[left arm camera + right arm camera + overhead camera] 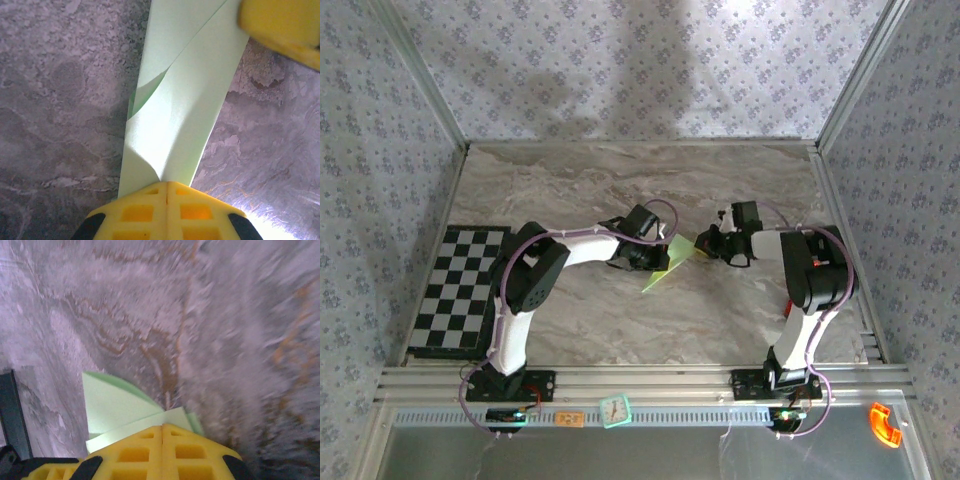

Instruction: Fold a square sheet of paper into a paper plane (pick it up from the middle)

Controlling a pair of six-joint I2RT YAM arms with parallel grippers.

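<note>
left hand: clamped on the green sheet of paper | right hand: clamped on its other end | place: between both hands, near the middle of the table

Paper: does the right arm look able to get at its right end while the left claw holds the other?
Likely yes. The right claw looks shut on the right end of the paper, with nothing between them. The left claw grips the opposite end, apart from it, so it doesn't block.
</note>
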